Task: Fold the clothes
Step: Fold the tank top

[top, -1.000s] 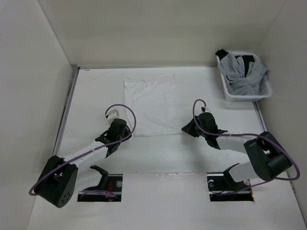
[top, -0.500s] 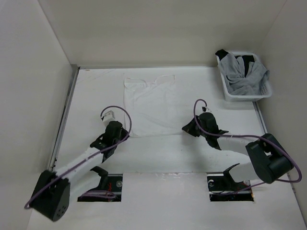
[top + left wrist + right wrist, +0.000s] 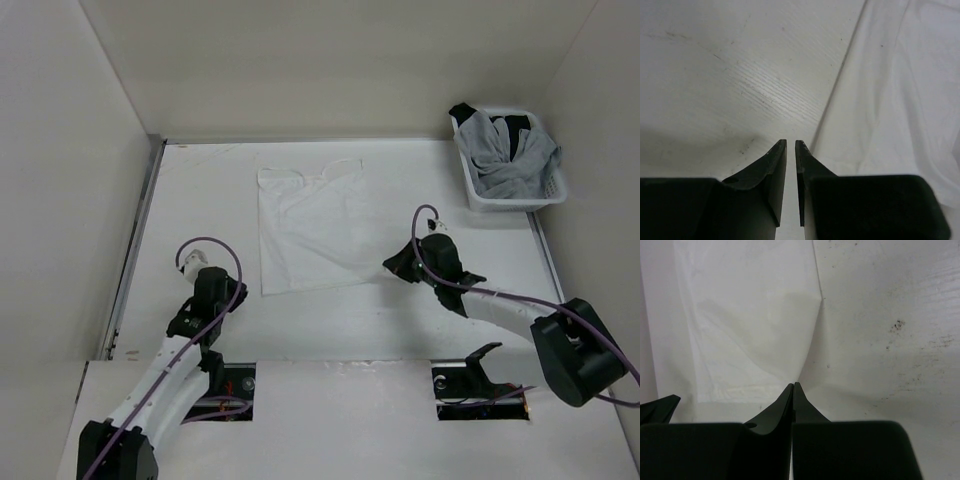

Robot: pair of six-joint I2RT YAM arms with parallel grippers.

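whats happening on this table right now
A two-arm robot is folding a white garment lying flat on the table. The right end effector is shut on the garment's near right corner, with a crease running up to its tips. The left end effector sits beside the garment's left edge, slightly open and holding nothing.

The white top (image 3: 315,225) lies spread out flat near the middle of the table (image 3: 200,200). It is thin and soft, with a few wrinkles. Its thin straps (image 3: 343,162) are at the far edge. The near right corner is pulled out to a point and pinched in the right gripper (image 3: 388,268).
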